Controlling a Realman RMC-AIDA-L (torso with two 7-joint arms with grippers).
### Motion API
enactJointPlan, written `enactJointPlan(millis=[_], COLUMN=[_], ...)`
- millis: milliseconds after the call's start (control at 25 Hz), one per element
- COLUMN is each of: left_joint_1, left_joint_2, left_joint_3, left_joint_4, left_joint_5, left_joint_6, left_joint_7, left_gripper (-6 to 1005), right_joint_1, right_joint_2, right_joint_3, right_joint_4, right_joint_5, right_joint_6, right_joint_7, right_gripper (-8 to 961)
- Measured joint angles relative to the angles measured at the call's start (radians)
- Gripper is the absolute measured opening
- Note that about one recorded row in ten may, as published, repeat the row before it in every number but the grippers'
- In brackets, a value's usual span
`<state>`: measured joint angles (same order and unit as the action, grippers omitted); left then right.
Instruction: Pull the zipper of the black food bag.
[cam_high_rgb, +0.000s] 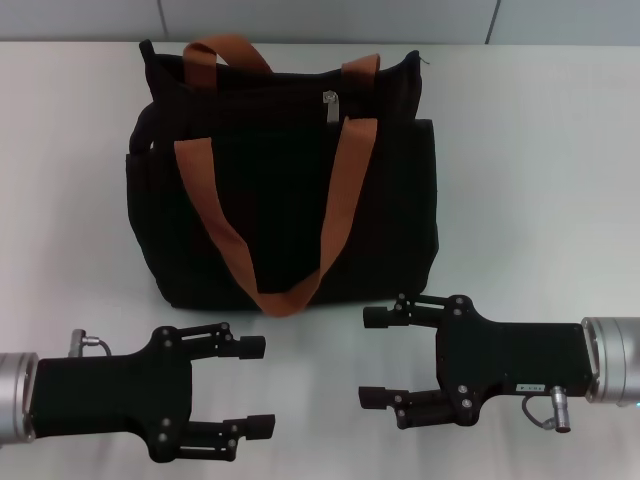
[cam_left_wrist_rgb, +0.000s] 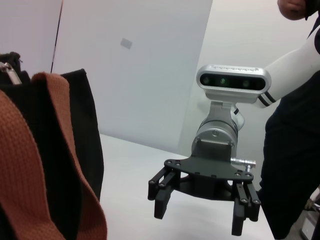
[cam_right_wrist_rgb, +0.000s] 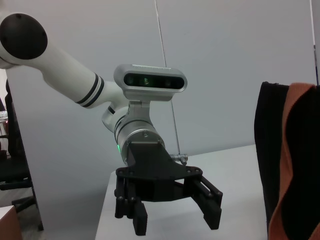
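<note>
The black food bag stands upright at the back middle of the white table, with one orange-brown strap hanging down its front. The zipper pull, a small silver tab, sits on the top zipper line right of the middle; it also shows in the left wrist view. My left gripper is open and empty, in front of the bag to the left. My right gripper is open and empty, in front of the bag to the right. Both are apart from the bag.
The left wrist view shows the bag's side and the right gripper, with a person in dark clothes beyond. The right wrist view shows the left gripper and a chair off the table.
</note>
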<state>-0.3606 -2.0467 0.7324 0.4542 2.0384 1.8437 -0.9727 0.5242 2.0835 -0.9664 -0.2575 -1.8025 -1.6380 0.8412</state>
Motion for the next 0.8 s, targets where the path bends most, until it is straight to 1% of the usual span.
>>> enactJointPlan(millis=[320,800], left_joint_1=[0.002,0.002], left_joint_2=[0.007,0.008], left_joint_3=[-0.001,-0.001], left_joint_4=[0.000,0.000], left_joint_5=[-0.002,-0.004], left_joint_6=[0.010,0.011], left_joint_7=[0.001,0.002], left_gripper=[786,786], right_joint_1=[0.002,0.000], right_joint_2=[0.003,0.003], right_joint_3=[0.000,0.000], right_joint_4=[0.013,0.017], right_joint_5=[0.003,0.003], right_joint_6=[0.003,0.013], right_joint_7=[-0.007,-0.018], right_gripper=[801,801])
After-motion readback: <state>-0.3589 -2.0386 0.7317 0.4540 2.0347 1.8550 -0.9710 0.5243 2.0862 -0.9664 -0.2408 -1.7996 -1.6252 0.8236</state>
